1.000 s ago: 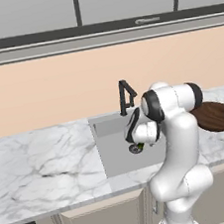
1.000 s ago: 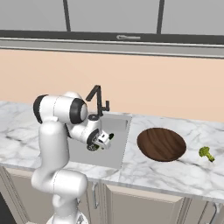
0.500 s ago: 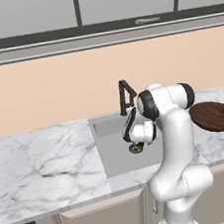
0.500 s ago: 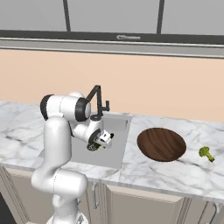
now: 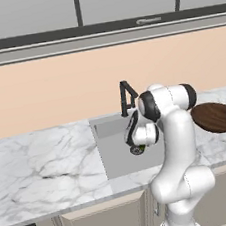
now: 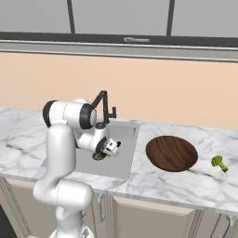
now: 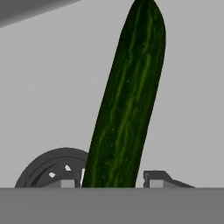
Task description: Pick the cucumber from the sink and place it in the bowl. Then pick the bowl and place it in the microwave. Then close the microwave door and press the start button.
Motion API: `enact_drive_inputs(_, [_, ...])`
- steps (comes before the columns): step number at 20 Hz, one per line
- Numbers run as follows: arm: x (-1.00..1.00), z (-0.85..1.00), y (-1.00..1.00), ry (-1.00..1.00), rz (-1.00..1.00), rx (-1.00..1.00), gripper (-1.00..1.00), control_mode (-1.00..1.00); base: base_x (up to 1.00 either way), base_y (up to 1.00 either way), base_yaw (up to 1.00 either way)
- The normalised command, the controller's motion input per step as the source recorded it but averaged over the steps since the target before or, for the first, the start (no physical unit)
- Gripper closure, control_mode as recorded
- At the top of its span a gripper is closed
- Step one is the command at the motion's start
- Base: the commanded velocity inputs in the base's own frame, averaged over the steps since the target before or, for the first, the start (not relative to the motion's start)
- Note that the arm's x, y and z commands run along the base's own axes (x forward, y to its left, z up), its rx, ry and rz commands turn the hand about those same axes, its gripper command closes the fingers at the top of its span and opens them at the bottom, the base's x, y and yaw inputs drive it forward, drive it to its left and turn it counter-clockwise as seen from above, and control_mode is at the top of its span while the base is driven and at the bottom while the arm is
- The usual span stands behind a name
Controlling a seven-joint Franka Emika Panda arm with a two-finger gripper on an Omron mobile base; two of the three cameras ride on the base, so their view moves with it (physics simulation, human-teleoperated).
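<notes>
Claw low in grey sink, marble counter w/ bowl.

Glossy ridged cucumber; wooden bowl; marble counter.

so the cucumber lies in the sink right by the drain, bowl on the counter to the sink's right, broccoli further right

The white arm is reaching down into the sink, beside the black faucet; the bowl is sitting on the counter just right of the sink.
</notes>
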Motion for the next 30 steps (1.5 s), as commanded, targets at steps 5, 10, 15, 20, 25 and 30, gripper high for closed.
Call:
enact_drive_inputs(5, [-0.5, 0.56, 0.0, -0.06, 0.0, 0.0, 1.0, -1.0, 0.0, 0.0, 0.0])
enact_drive_inputs(10, [-0.43, 1.0, 0.0, 0.01, -0.01, 0.0, 1.0, -1.0, 0.0, 0.0, 0.0])
enact_drive_inputs(15, [-0.51, 1.0, 0.0, 0.12, -0.09, 0.01, 1.0, -1.0, 0.0, 0.0, 0.0])
enact_drive_inputs(20, [-0.5, 1.0, -0.04, 0.22, -0.16, 0.02, 1.0, -1.0, 0.0, 0.0, 0.0])
enact_drive_inputs(25, [-0.6, 1.0, -0.33, 0.21, -0.2, 0.03, 1.0, -1.0, 0.0, 0.0, 0.0])
enact_drive_inputs(30, [-0.7, 0.98, -0.67, 0.06, -0.15, 0.02, 1.0, -1.0, 0.0, 0.0, 0.0])
